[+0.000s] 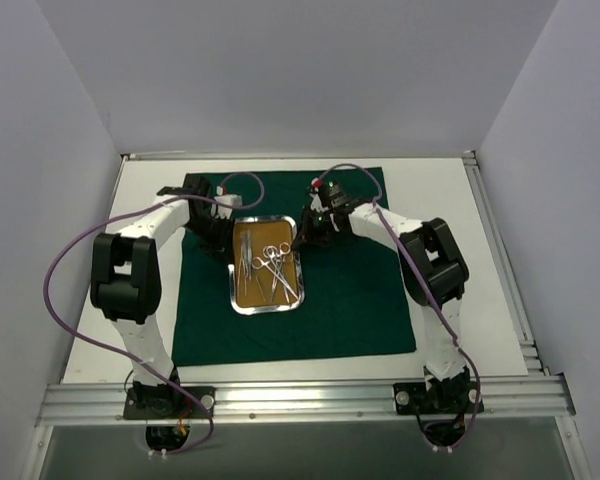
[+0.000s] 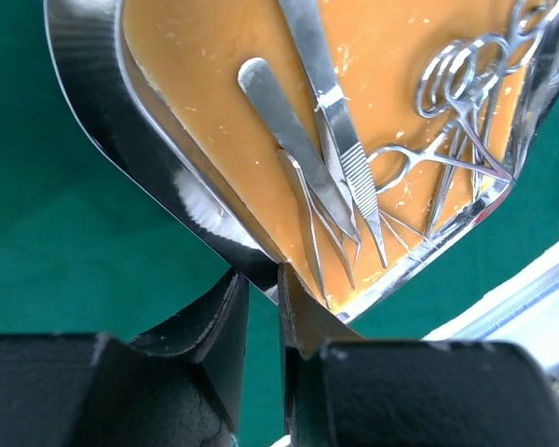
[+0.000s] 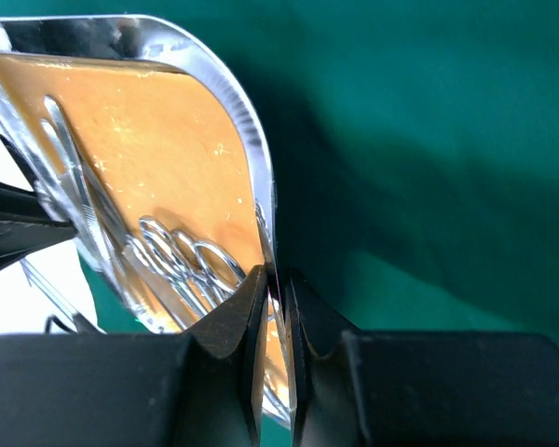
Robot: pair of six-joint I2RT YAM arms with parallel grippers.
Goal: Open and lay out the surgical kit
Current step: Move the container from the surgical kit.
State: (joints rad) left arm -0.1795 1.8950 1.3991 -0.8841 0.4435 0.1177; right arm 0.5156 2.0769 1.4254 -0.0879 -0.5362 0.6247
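Observation:
The dark green cloth wrap point(image 1: 350, 290) lies spread flat on the table. On it stands the steel tray point(image 1: 267, 312) with its orange-brown inside. Three ring-handled clamps point(image 1: 276, 262) and two thin tweezers point(image 1: 246, 255) lie in it. My left gripper point(image 1: 226, 240) is at the tray's left rim. In the left wrist view its fingers point(image 2: 225, 317) stand a little apart, astride the rim point(image 2: 102, 84), with cloth showing in the gap. My right gripper point(image 1: 300, 240) is at the right rim, and the right wrist view shows it point(image 3: 275, 284) shut on that rim point(image 3: 233, 102), beside the clamps point(image 3: 182, 256).
White table point(image 1: 450, 200) borders the cloth on all sides. An aluminium rail point(image 1: 300, 398) runs along the near edge at the arm bases. Grey walls close in the left, right and back. Purple cables point(image 1: 55, 270) loop off both arms.

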